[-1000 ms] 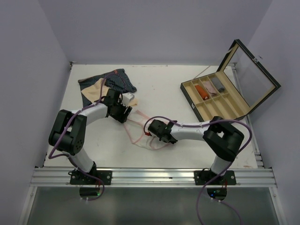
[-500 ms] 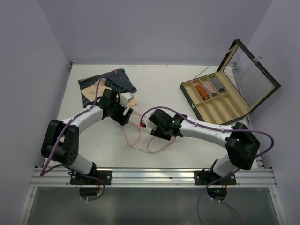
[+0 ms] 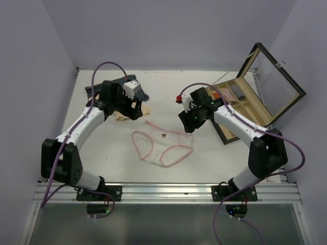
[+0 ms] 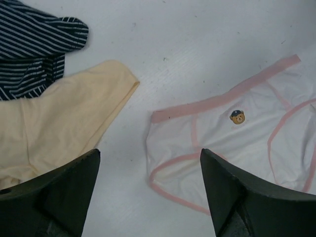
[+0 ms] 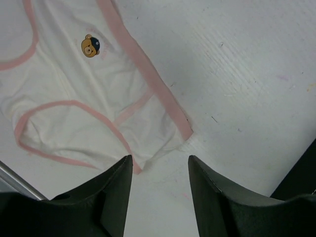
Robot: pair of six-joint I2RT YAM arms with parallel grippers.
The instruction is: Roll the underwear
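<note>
The pink-and-white underwear [image 3: 163,145] is lying flat left of the wooden box [image 3: 253,116]; right gripper [image 5: 160,187] near the box, left gripper [image 4: 150,173] farther left, both hovering spread and empty. Rolling is apparently just starting, calling for pinching one edge.

Bright, even light across my white table [image 3: 168,97]; shadows are soft and faint, close-up views look pretty sharp.

Both the left arm [image 3: 84,122] and right arm [image 3: 240,127] are white tubes with chunky black joints, each trailing a loopy purple cable [image 3: 104,65]. The left gripper [image 4: 148,158] and right gripper [image 5: 159,163] have matte black wedge-shaped fingers [image 4: 64,192]. Tiny green lights [image 3: 106,210] down at the bases.
</note>
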